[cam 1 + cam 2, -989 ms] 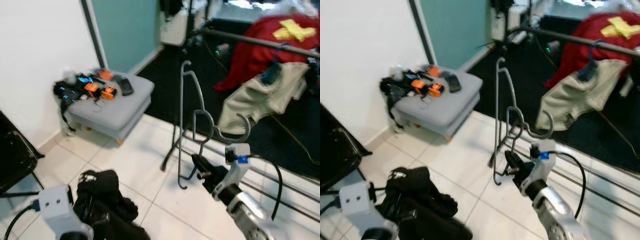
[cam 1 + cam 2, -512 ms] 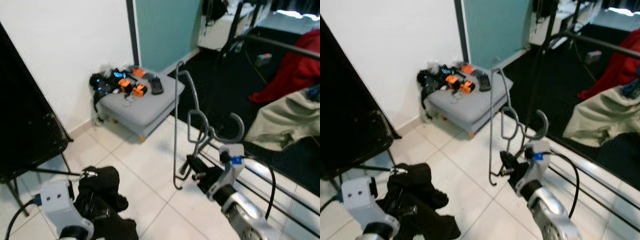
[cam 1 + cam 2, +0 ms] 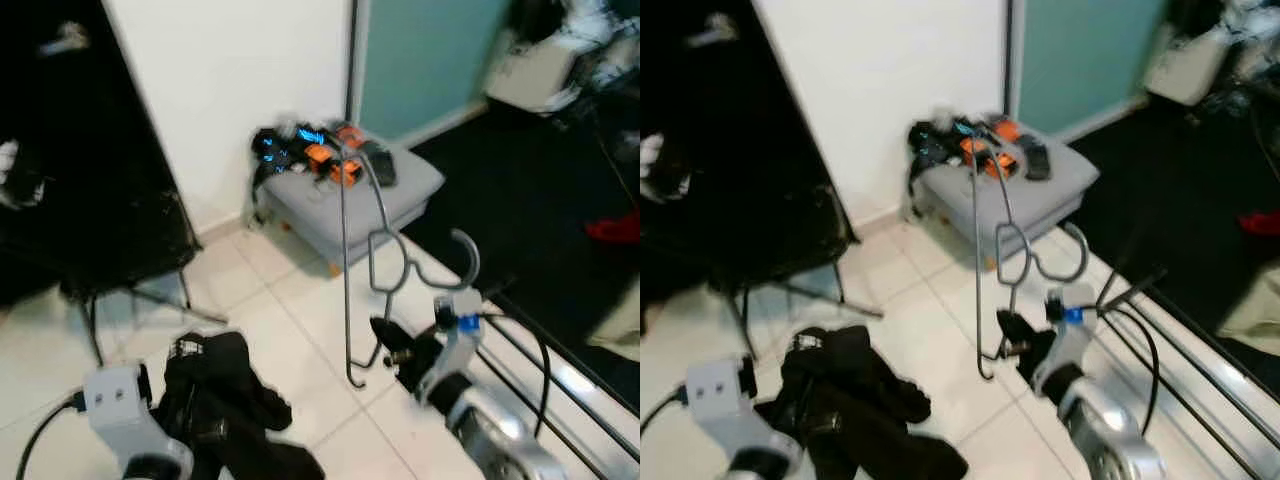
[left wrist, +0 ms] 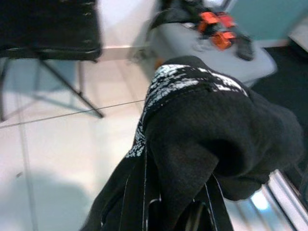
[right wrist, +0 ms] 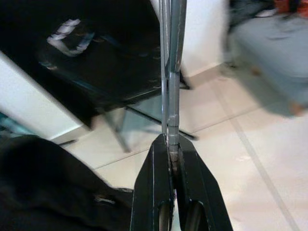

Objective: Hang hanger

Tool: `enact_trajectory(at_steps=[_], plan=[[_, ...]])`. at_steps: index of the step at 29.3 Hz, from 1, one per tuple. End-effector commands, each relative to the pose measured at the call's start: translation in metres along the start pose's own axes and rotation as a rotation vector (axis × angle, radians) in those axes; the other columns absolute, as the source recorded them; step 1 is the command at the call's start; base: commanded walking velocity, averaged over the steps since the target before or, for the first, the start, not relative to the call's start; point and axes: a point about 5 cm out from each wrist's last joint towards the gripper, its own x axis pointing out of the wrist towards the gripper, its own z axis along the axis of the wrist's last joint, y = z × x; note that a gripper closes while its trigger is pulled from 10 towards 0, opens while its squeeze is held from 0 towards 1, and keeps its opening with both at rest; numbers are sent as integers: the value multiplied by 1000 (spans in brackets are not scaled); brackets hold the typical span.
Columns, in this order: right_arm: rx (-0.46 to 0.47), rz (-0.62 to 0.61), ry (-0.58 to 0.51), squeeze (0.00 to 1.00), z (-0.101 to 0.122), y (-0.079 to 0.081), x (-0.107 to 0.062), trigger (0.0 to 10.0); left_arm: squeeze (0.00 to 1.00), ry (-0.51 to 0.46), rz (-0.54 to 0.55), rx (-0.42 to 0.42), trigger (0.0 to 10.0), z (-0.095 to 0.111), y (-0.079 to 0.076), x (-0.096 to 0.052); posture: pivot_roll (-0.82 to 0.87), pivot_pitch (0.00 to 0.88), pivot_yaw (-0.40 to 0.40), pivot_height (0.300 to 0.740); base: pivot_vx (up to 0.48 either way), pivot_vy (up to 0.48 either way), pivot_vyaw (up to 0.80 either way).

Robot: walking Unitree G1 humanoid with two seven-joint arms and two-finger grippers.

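Observation:
A grey wire hanger point(image 3: 343, 270) stands upright in front of me, its hook point(image 3: 468, 256) curling to the right. My right gripper point(image 3: 388, 345) is shut on the hanger's lower part, and the right wrist view shows the wire point(image 5: 169, 72) pinched between the two black fingers point(image 5: 156, 192). A black garment point(image 3: 225, 395) with a white print point(image 4: 187, 82) is bunched over my left gripper point(image 4: 175, 217), low on the left, which is shut on it.
A grey ottoman point(image 3: 400, 195) carrying orange and black gadgets point(image 3: 322, 155) stands by the white wall. At the left is a black folding chair point(image 3: 100, 210). Metal floor rails point(image 3: 565, 370) run along the right, edging dark carpet. A teal door point(image 3: 430, 50) lies behind.
The camera has swung left: the rail with red and beige clothes has slid out of view and the black chair has come in. Both grippers keep their holds.

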Motion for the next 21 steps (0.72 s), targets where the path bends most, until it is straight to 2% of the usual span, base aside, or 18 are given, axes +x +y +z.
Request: enact_trajectory(at_steps=[1, 21], plan=[[11, -11, 17, 0, -3, -4, -5, 10000, 0, -14, -3, -6, 10000, 4, -1, -3, 15, 151, -16, 740, 0, 0, 712], [17, 9, 31, 0, -1, -3, -5, 10000, 0, -5, -5, -21, 10000, 4, -3, -5, 10, 163, -20, 740, 0, 0, 708]])
